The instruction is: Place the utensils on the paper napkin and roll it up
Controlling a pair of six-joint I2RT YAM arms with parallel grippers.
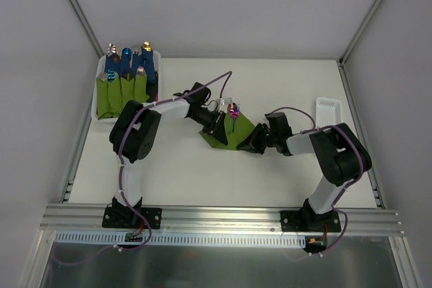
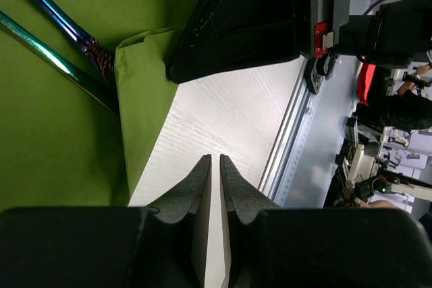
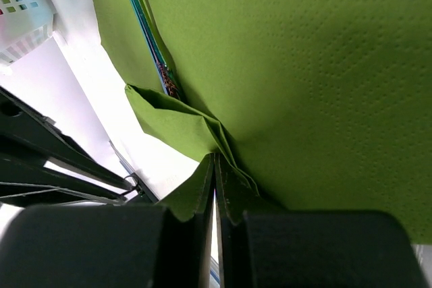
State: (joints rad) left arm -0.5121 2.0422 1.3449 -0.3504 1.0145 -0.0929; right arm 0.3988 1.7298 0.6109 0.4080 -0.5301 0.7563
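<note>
Mid-frame, the paper napkin (image 1: 240, 133) is pinched by the right gripper (image 3: 214, 163), the left gripper (image 2: 215, 161) is nearly closed alongside, and rolling over the utensils (image 1: 233, 114) is called for.

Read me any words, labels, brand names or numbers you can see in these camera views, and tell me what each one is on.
None can be read.
The paper napkin is plain green and the utensils show no marking.
The red tab on the black arm part in the left wrist view is too small and blurred to tell if it bears print.
The white bin and white tray show no lettering.
</note>
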